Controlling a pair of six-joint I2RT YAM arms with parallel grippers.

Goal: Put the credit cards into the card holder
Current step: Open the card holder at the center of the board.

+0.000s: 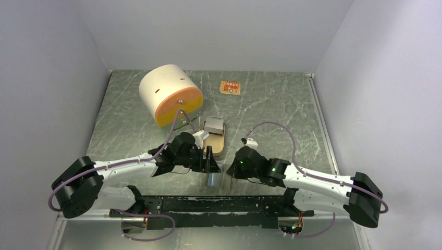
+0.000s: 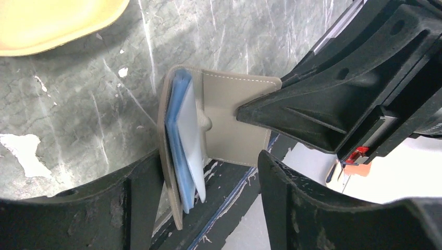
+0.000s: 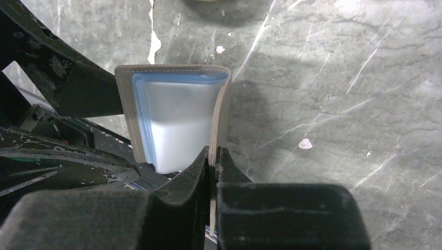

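Note:
The card holder [image 1: 214, 180] is a beige-grey book-like cover with blue-tinted clear sheets inside. It stands open on edge between my two grippers near the table's front. My right gripper [image 3: 213, 153] is shut on one flap of the holder [image 3: 172, 120]. My left gripper [image 2: 208, 161] is open and straddles the holder's [image 2: 229, 114] lower edge, its left finger [image 2: 138, 203] beside the other cover. A gold-orange card [image 1: 230, 87] lies flat at the far middle of the table. No separate blue-grey card shows; I cannot tell whether one sits among the blue sheets [image 2: 180, 151].
A tan oval tin [image 1: 215, 143] lies just beyond the grippers, a silver-grey rectangular thing [image 1: 213, 126] at its far end. A big white cylinder with an orange face [image 1: 169, 94] stands at back left. A black rail [image 1: 208, 204] runs along the near edge. Walls enclose three sides.

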